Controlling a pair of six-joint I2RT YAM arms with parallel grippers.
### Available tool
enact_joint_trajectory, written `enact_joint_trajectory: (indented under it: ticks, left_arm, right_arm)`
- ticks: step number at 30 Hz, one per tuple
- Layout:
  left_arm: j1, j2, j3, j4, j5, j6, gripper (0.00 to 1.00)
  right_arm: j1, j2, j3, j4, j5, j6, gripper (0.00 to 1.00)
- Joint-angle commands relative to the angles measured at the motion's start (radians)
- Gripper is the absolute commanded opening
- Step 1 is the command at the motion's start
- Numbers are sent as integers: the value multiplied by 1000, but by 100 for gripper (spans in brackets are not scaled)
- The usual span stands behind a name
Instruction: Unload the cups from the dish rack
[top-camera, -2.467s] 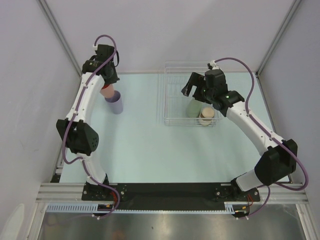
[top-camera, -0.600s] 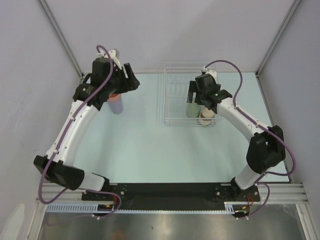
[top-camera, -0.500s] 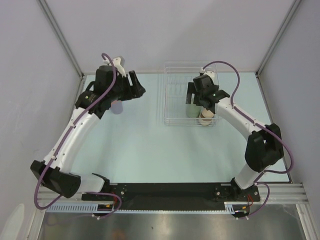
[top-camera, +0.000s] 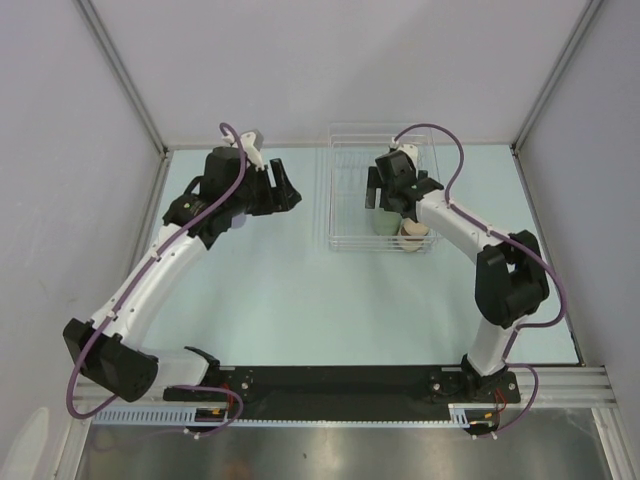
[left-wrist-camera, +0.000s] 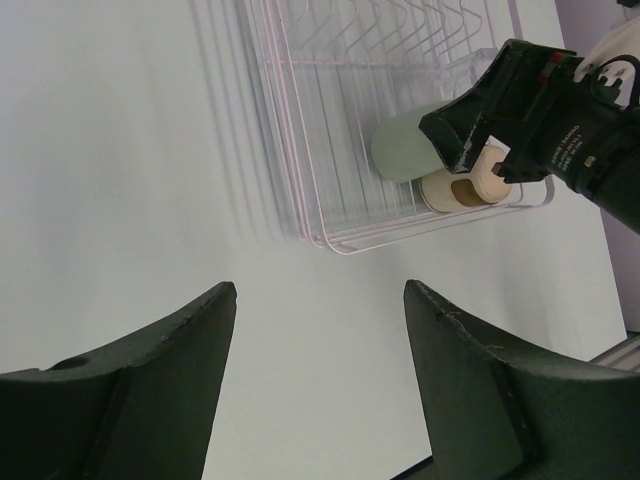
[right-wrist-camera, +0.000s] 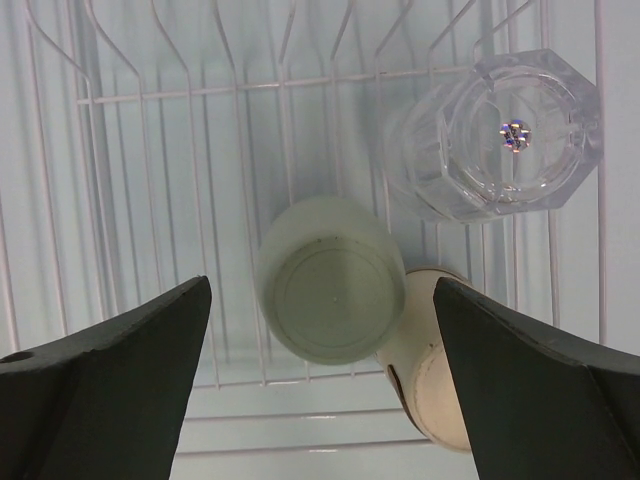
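Note:
The clear dish rack (top-camera: 333, 205) stands at the back right of the table. Inside it a pale green cup (top-camera: 385, 224) stands upside down, and a beige cup (top-camera: 414, 236) stands upside down beside it. My right gripper (top-camera: 383, 190) hangs open just above them. In the right wrist view the green cup (right-wrist-camera: 330, 290) sits between the spread fingers of that gripper (right-wrist-camera: 320, 285), with the beige cup (right-wrist-camera: 435, 375) to its right. My left gripper (top-camera: 287, 188) is open and empty over bare table left of the rack (left-wrist-camera: 290, 170).
A clear faceted glass (right-wrist-camera: 495, 135) stands upside down in the rack's far corner, beyond the two cups. The rack's thin wire ribs (right-wrist-camera: 150, 95) run behind the cups. Grey walls close off the table's back and sides.
My left arm has swung right, away from the back-left corner and toward the rack, with its jaws open. My right gripper has moved down over the green cup.

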Motion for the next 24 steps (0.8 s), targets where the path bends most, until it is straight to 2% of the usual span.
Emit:
enact_joint_trajectory:
  ticks: [1,5,7,12,13,15,16,17,24]
  left_arm:
    - [-4,-32,9,46,-1,11,73]
    - [-6,-21,3,46,5,8,73]
    - [-4,-13,-3,46,8,6,73]
    - [-4,-7,-11,48,11,1,73]
    - [-6,-9,-14,49,13,1,73]
    - [-4,-7,-17,51,14,0,73]
    - [-4,-10,-17,49,14,1,73]
    - [-6,-10,-17,51,11,1,73]
    - [-4,-15,-28,55,10,-3,73]
  right_arm:
    - [0,39,48,41,41,-17,100]
    - [0,63,60,28,25,-11,97]
    - [-2,69,59,29,18,-8,84]
    - [-2,63,47,30,-2,-9,64]
    - [-2,58,39,35,-7,-9,53]
    - [-3,55,34,36,-12,-9,38]
    - [-2,55,31,35,-15,-9,13]
    - [-3,56,33,33,-13,-6,0]
    - [-2,27,14,35,-5,-2,0]
